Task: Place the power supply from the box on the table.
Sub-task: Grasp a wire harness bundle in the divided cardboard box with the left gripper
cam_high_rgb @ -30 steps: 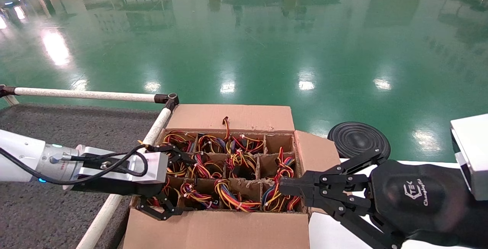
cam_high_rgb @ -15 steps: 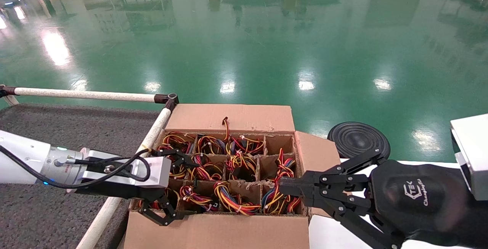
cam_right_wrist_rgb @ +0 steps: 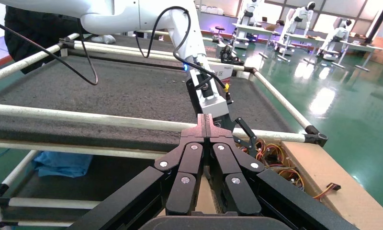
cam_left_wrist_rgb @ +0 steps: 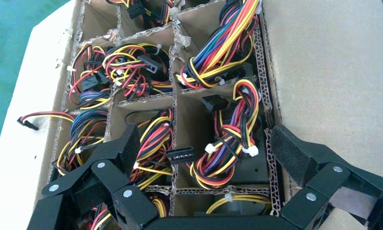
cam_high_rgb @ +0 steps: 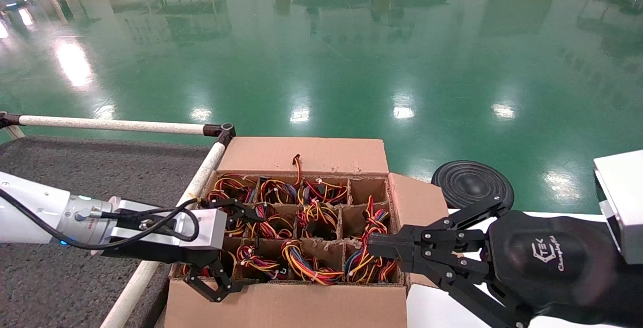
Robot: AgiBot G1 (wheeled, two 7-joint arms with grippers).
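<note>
The box (cam_high_rgb: 301, 154) stands open beside the table (cam_high_rgb: 75, 167), and its divider cells hold several wire-bundled units. My left gripper (cam_high_rgb: 241, 247) hangs open over the near-left cells. In the left wrist view the left gripper (cam_left_wrist_rgb: 206, 143) straddles one cell. That cell holds the power supply's tied bundle of red, yellow and black wires (cam_left_wrist_rgb: 230, 139) with a black connector (cam_left_wrist_rgb: 180, 155), and the case under it is mostly hidden. One finger (cam_left_wrist_rgb: 287, 148) is at the box wall and touches nothing. My right gripper (cam_high_rgb: 371, 245) is shut and empty, above the box's near-right corner.
A white tube rail (cam_high_rgb: 201, 172) runs between the table and the box. A black round disc (cam_high_rgb: 472, 182) and a white surface (cam_high_rgb: 437, 308) lie to the right. The far-right cell (cam_high_rgb: 369, 187) looks empty. Green floor lies beyond.
My left gripper has shifted slightly toward the box's near edge and lower over the near-left cells, still open. The right arm has not moved.
</note>
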